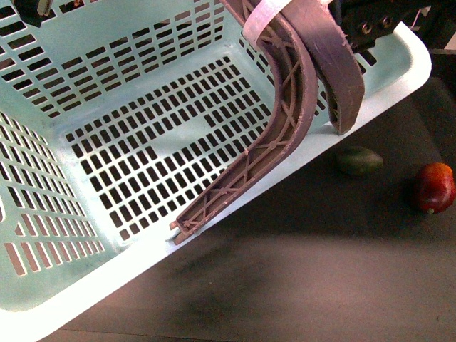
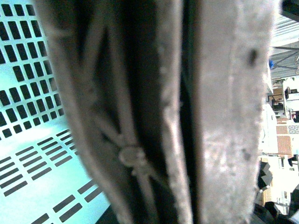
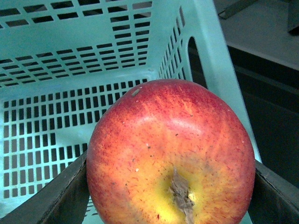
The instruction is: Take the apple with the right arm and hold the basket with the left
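The apple point(image 3: 170, 140), bright red with yellow streaks and a yellow patch round its stem, fills the right wrist view. My right gripper point(image 3: 170, 205) is shut on it, one dark finger point(image 3: 56, 196) on each side. Beyond it lies the slotted floor of the pale mint-green basket point(image 3: 70, 60). In the front view the basket point(image 1: 85, 278) sits tilted and takes up the left. Its two brownish-purple handles point(image 1: 299, 92) rise to a white band point(image 1: 267, 18). The handles point(image 2: 224, 116) fill the left wrist view, blurred and very close. My left gripper is shut on them, its fingers hidden.
On the dark tabletop to the right of the basket lie a dark green oval fruit point(image 1: 360, 161) and a maroon-red fruit point(image 1: 435, 187). A dark arm part point(image 1: 374, 25) shows at the top by the handles. Another dark part point(image 1: 32, 11) sits at the top left.
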Controlling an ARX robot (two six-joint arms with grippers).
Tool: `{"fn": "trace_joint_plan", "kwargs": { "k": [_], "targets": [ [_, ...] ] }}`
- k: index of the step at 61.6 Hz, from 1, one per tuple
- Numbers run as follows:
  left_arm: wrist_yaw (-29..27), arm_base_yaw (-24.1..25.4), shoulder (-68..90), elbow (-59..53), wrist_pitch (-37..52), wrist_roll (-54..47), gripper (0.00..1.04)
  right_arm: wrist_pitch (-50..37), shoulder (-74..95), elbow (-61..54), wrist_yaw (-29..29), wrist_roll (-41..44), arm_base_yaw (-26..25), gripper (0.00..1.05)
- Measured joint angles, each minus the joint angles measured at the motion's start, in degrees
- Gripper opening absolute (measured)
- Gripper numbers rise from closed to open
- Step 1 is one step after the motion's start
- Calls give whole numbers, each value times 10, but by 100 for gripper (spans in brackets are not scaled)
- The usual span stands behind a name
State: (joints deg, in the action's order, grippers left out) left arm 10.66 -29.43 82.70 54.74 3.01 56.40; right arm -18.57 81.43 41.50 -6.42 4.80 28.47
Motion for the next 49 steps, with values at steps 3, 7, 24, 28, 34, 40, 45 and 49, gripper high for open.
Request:
{"fn": "trace_joint_plan", "kwargs": {
  "k": [3, 7, 24, 28, 34, 40, 45, 49],
  "targets": [
    [0, 0, 0, 0, 0, 0, 15, -1, 4, 0, -1, -1, 2, 79],
    [-2, 0, 0, 0, 0, 0, 15, -1, 7, 0, -1, -4, 4, 87],
    [3, -1, 0, 0, 0, 1, 15, -1, -16, -2, -35, -25, -3, 96],
    [0, -1, 0, 0, 0, -3, 15, 2, -38, -9, -57, -32, -11, 96],
    [-3, 0, 0, 0, 0, 2, 15, 3, -82, -27, -114, -35, -32, 96],
    [-7, 0, 0, 0, 0, -1, 15, 10, -115, -42, -163, -35, -52, 96],
    [-6, 1, 0, 0, 0, 0, 15, 10, -123, -45, -169, -35, -59, 96],
    [-5, 1, 0, 0, 0, -1, 15, 10, -122, -46, -165, -35, -59, 96]
  ]
}}
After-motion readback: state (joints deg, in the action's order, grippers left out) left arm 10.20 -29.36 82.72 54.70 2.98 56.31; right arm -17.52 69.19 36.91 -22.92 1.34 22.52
